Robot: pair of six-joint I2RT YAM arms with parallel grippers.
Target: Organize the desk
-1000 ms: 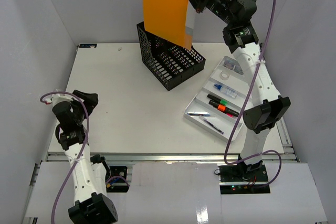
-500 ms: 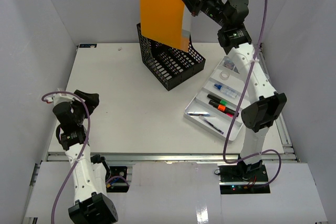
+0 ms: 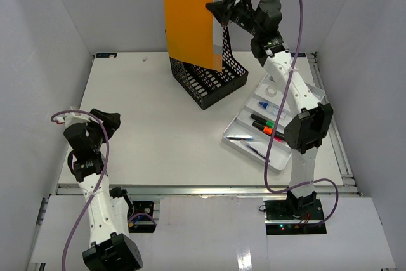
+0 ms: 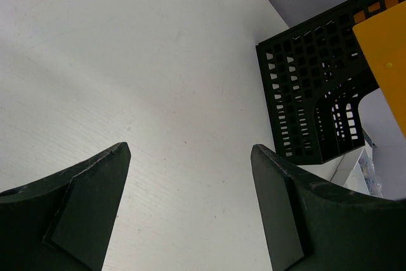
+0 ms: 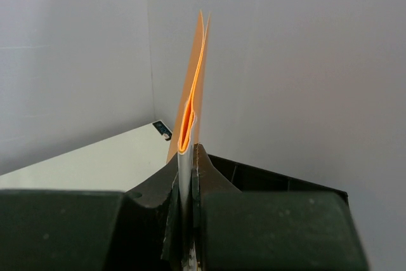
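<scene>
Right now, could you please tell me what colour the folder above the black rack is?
The folder is orange; the top external view shows it best.

Bright, even diffuse light; faint soft shadows on desk (image 3: 158, 125); wrist-view foregrounds dark, slightly blurred.

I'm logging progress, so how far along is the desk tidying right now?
Done: pens and markers lie in the silver tray. In hand: the right hand grips the orange folder over the black file rack. Remaining, it seems: seating it inside. The left hand hangs open, idle.
</scene>
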